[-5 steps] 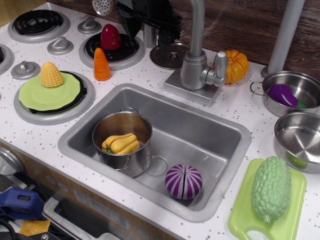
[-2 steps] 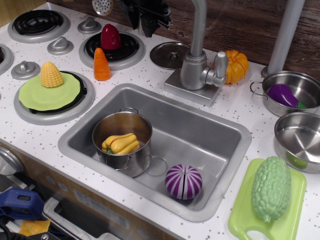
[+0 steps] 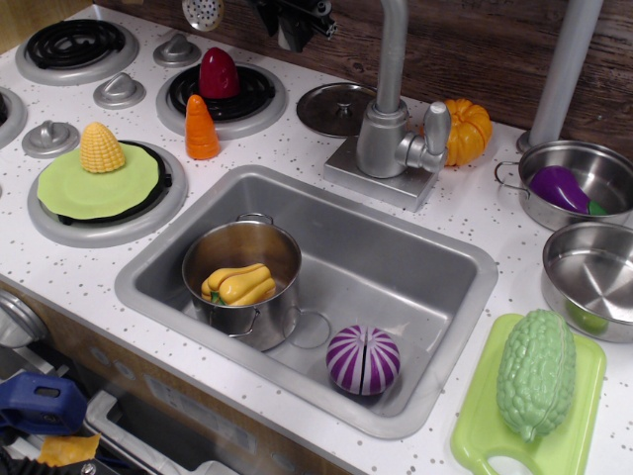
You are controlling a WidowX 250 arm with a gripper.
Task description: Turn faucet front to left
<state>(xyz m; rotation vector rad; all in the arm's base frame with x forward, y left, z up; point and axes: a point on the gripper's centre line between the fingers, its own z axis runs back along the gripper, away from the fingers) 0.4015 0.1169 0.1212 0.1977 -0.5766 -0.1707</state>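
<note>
The grey faucet (image 3: 384, 139) stands on its square base plate (image 3: 366, 179) behind the sink (image 3: 415, 265). Its thin spout pipe (image 3: 393, 54) rises out of the top of the frame, so the spout's end is hidden. Its stubby lever (image 3: 435, 129) points right. My black gripper (image 3: 294, 22) shows only as its lowest part at the top edge, left of the spout pipe and apart from it, above the back burner. I cannot tell how its jaws stand.
A pot (image 3: 242, 269) holding a yellow vegetable and a purple onion (image 3: 363, 359) lie in the sink. A lid (image 3: 336, 107), orange pumpkin (image 3: 467, 130), carrot (image 3: 201, 128), red pepper (image 3: 219, 73), corn (image 3: 102, 147) and a thick grey pole (image 3: 566, 59) surround the faucet. Two pots stand right.
My gripper has moved level away from beside the spout pipe, leaving the lid uncovered. The faucet's body and lever look unchanged.
</note>
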